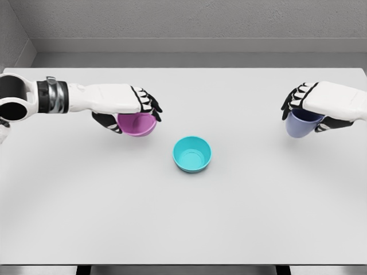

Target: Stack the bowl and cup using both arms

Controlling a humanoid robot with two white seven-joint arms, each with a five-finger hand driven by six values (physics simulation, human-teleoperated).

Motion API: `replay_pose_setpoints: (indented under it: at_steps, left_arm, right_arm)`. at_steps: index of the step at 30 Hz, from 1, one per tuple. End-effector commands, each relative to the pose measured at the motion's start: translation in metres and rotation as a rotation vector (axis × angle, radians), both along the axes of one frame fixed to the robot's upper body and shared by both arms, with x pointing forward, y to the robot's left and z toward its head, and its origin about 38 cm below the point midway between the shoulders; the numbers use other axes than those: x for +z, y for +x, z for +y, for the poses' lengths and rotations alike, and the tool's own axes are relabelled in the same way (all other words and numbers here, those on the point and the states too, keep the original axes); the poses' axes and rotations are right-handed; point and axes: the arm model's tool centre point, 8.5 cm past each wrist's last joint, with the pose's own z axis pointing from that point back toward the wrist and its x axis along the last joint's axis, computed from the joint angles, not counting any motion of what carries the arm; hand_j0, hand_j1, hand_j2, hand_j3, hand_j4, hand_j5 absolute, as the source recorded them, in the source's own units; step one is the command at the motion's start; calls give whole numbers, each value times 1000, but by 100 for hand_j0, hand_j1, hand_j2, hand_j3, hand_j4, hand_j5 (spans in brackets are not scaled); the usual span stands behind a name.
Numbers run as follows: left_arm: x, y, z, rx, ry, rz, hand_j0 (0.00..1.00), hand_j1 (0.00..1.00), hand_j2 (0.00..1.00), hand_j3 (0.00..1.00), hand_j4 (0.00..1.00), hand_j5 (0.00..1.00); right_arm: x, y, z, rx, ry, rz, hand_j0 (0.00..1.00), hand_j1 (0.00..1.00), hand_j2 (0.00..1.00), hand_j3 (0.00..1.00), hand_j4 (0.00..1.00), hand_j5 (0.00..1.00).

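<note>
Head view: left hand [123, 103] fingers curl around the pink bowl [137, 124], right hand [324, 103] fingers clasp the blue cup [302, 124], both flanking the teal bowl [192, 154] on the table [183, 223].

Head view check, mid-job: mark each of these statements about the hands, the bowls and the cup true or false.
1. The left hand grasps the round pink-purple bowl. True.
2. The right hand is empty. False: it grasps the blue-lavender cup.
3. The round teal bowl sits upright on the white table, between the two hands. True.
4. The cup is already nested in the teal bowl. False: the teal bowl is empty.
</note>
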Motion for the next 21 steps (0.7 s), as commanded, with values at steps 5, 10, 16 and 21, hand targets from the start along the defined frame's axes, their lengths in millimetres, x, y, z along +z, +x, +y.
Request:
replay_pose_setpoints:
  at_steps: [5,10,16,21]
  left_arm:
    - [0,-1,-19,-34,-20,-3,79,79,79,79,79,79]
    - [-2,-2,-30,-53,-26,-6,79,79,79,79,79,79]
    - [-1,-6,-44,-89,-35,-9,79,79,79,79,79,79]
    - [2,-13,-57,-130,-44,-19,79,79,79,79,79,79]
  right_arm:
    - [6,0,3,12,7,-12,58,58,58,58,58,58]
    - [11,1,5,15,8,-23,58,58,58,58,58,58]
    - [13,2,5,17,9,-29,58,58,58,58,58,58]
    - [15,3,8,23,12,-35,58,58,58,58,58,58]
